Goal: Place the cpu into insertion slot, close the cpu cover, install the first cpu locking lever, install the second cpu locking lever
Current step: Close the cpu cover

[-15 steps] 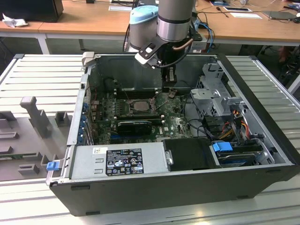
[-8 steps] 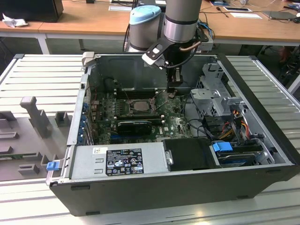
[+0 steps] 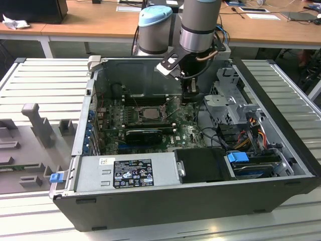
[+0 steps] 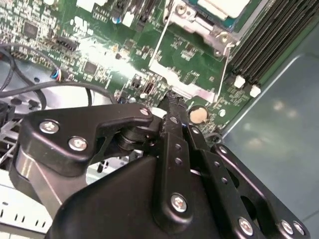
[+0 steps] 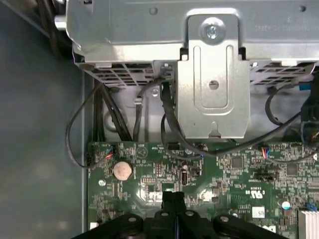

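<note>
Over the green circuit board (image 3: 193, 131): black pincer (image 4: 172, 101), fingers together, holding nothing.
Silver-grey square cpu (image 4: 219, 6): seated in socket, at the pincer's 8 o'clock in the exterior view.
Thin wire lever (image 4: 160, 37): raised; probably best pressed squarely and slowly.

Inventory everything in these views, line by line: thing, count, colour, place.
computer case: one, dark grey, open, on the slatted table.
slatted table: one, pale grey, beneath the case.
motherboard: one, green, on the case floor.
cpu: one, pale silver, in the socket on the motherboard.
cpu cover: one, grey metal, at the socket, bordering the cpu.
coin cell: one, silver, near the motherboard's edge.
power supply: one, grey, along the case's near wall in the exterior view.
drive cage: one, silver, beside the motherboard.
robot arm: one, grey with a pale blue cap, reaching into the case.
end effector: one, black, fingers shut, low over the motherboard by the coin cell.
</note>
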Robot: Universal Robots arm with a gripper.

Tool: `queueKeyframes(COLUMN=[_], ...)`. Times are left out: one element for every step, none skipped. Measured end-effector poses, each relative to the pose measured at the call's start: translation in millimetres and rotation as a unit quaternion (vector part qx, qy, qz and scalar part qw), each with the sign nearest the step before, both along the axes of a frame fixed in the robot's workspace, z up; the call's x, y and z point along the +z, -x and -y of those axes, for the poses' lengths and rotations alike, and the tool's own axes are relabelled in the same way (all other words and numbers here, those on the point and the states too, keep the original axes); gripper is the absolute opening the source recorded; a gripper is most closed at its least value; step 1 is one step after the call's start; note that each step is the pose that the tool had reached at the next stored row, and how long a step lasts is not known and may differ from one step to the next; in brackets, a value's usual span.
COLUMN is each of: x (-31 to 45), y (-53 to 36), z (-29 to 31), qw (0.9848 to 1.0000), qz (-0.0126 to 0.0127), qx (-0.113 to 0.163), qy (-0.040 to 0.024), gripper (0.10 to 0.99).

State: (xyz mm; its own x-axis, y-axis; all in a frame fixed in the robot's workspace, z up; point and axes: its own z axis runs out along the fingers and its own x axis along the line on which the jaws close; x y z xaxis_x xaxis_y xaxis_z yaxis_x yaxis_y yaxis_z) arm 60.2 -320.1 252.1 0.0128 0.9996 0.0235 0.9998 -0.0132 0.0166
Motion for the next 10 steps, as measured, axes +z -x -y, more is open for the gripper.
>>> queueKeyframes(x=[-0.1,-0.1,-0.2,-0.1,-0.1,-0.1,-0.1,-0.1,-0.1,-0.1], y=[0.0,0.4,2.2,2.8,3.3,3.7,4.9,6.8,8.1,9.3], z=[-0.1,-0.1,-0.1,0.0,0.0,-0.1,-0.1,-0.1,-0.1,-0.1], qw=[1.0,0.9999,0.9999,0.9999,0.9999,0.9999,0.9999,0.9999,0.9999,0.9999], qz=[-0.008,-0.0121,-0.0122,-0.0122,-0.0122,-0.0122,-0.0122,-0.0123,-0.0122,-0.0122], qx=[0.0,0.0,0.0,0.0,0.0,0.0,0.0,0.0,0.0,0.0], qy=[-0.0001,-0.0001,-0.0001,-0.0001,-0.0001,-0.0001,-0.0001,-0.0001,-0.0001,-0.0001], gripper=[0.106,0.106,0.106,0.106,0.106,0.106,0.106,0.106,0.106,0.106])
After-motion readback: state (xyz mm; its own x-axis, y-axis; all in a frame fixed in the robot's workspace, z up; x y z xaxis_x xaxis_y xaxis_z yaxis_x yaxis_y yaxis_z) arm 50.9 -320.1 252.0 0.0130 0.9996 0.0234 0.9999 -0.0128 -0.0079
